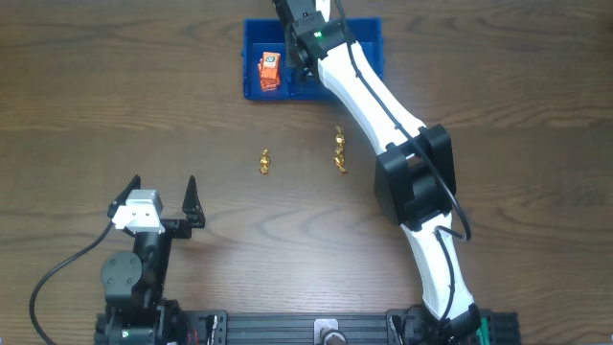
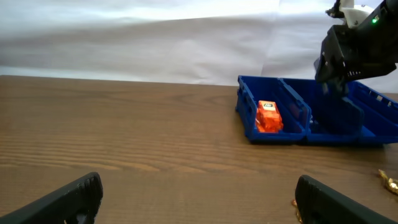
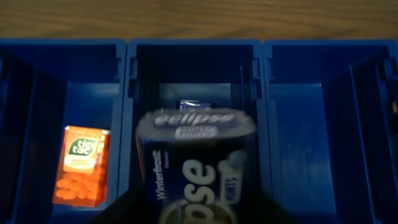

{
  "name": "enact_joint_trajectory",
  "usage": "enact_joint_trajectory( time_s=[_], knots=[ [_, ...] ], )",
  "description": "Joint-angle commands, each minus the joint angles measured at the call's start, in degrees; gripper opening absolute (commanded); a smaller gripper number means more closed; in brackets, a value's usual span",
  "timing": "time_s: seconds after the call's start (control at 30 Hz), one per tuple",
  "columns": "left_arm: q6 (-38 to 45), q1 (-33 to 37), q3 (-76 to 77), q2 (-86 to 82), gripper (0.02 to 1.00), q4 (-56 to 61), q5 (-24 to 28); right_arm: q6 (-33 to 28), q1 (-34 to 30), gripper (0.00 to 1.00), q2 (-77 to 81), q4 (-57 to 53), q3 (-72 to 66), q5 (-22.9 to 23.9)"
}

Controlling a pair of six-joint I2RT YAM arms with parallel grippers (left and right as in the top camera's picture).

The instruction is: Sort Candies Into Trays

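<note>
Wooden table (image 1: 96,96), nearest first: the left gripper (image 1: 163,182) sits well short of the blue tray (image 1: 251,57), fingers spread wide and empty. Gold-wrapped candies (image 1: 339,151) lie between it and the tray. The right gripper (image 2: 336,74) hangs over the tray's middle compartment, letting go of a dark gum canister (image 3: 196,162). An orange mint box (image 1: 270,72) is in the next compartment.

My left arm sits folded back close to its base, and my left hand (image 1: 163,187) has its two fingers spread wide apart. My right arm stretches far forward and leans toward the middle, wrist tipped downward, my right hand (image 1: 297,56) letting go of a gum canister (image 3: 196,162).
</note>
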Motion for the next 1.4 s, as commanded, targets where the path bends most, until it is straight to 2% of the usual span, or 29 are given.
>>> enact_joint_trajectory(
  time_s=[0.03,0.1,0.17,0.43,0.67,1.1,1.4],
  knots=[
    [0.35,0.22,-0.63,-0.35,0.996,-3.06,1.84,-0.28,0.04,0.728,0.13,0.68,-0.07,0.48],
    [0.35,0.22,-0.63,-0.35,0.996,-3.06,1.84,-0.28,0.09,0.860,0.13,0.74,-0.07,0.50],
    [0.35,0.24,-0.63,-0.35,0.996,-3.06,1.84,-0.28,0.13,0.921,0.15,0.74,-0.07,0.48],
    [0.35,0.22,-0.63,-0.35,0.996,-3.06,1.84,-0.26,0.28,0.925,0.11,-0.48,0.07,0.48],
    [0.35,0.22,-0.63,-0.35,0.996,-3.06,1.84,2.95,2.58,0.934,-1.75,-9.09,3.89,0.44],
    [0.35,0.22,-0.63,-0.35,0.996,-3.06,1.84,7.58,10.67,0.925,-6.54,-25.99,3.21,-10.49],
    [0.35,0.22,-0.63,-0.35,0.996,-3.06,1.84,15.37,17.62,0.928,-6.01,-25.51,-2.49,-10.67]
  ],
)
